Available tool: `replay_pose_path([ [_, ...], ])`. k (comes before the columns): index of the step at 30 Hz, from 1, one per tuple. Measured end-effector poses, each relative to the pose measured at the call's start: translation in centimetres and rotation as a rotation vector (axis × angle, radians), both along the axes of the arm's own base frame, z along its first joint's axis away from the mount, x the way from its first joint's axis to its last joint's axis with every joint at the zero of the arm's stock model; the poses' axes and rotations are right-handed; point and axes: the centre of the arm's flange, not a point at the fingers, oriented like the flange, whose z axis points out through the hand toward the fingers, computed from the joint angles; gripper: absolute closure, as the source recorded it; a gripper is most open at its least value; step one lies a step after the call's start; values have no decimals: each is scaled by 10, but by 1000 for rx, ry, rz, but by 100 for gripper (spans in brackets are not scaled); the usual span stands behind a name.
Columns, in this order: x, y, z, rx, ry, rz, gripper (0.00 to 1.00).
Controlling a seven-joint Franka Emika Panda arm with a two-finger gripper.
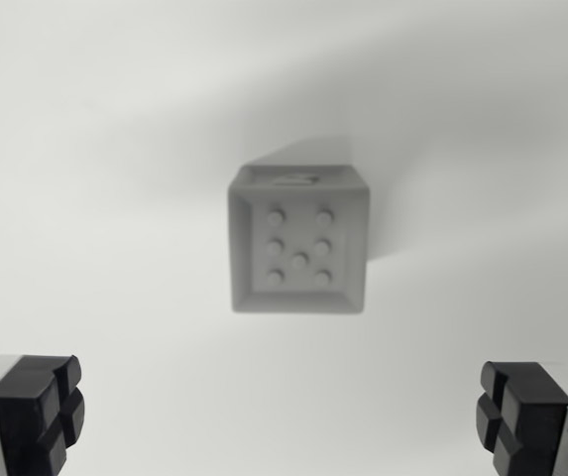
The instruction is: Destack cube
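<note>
My hand [284, 416] hangs released, fingers wide apart, above the cube [299, 243] on the tabletop [85, 149]; no grasp made, destacking apparently outstanding.

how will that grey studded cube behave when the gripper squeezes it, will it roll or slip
The cube looks rigid, with flat sides and straight edges, so it should sit still rather than roll. Its side walls seem smooth and matte, so some slip is possible. Whether another cube lies beneath it cannot be told. The gripper is wide open.
</note>
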Motion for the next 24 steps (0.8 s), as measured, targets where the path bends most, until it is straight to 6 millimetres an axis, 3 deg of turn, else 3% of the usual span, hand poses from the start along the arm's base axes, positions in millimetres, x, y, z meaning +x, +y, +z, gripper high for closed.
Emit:
replay_pose_path([
  [24,0,0,102,2,0,1,0],
])
